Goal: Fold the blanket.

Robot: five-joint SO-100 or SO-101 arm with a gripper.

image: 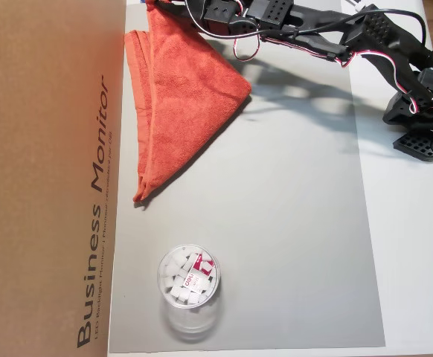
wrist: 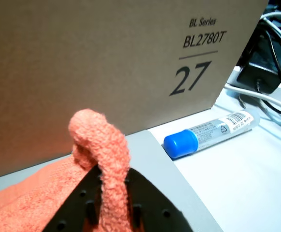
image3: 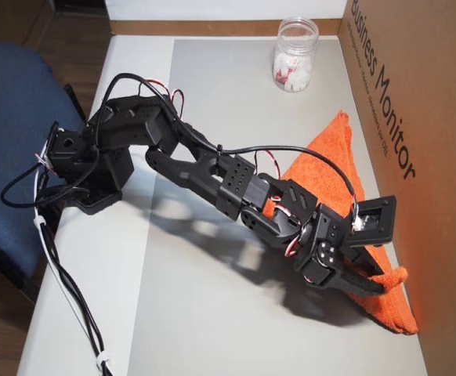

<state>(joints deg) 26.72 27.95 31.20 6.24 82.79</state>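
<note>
The blanket (image: 183, 89) lies on the grey mat (image: 291, 245) as a folded triangle, with one long side close along the cardboard box (image: 45, 178). In an overhead view its top part goes under the arm (image: 321, 37) and is cut off by the picture edge. In the other overhead view the blanket (image3: 322, 160) shows from the jar side down to a corner near the box, and the arm covers its middle.

Only the wrist view shows the grip clearly: a rolled fold of the blanket (wrist: 104, 145) stands up between the two black fingers (wrist: 77, 203), and the gripper (wrist: 109, 212) is closed tightly on it. In an overhead view the gripper (image3: 369, 278) is seen only from above, low over the blanket's corner, and the jaws are hard to make out.

The clear jar (image: 189, 286) with white pieces stands on the mat, well apart from the blanket. A tube with a blue cap (wrist: 208, 135) lies beyond the mat's edge; it appears only in the wrist view. The right part of the mat is open.
</note>
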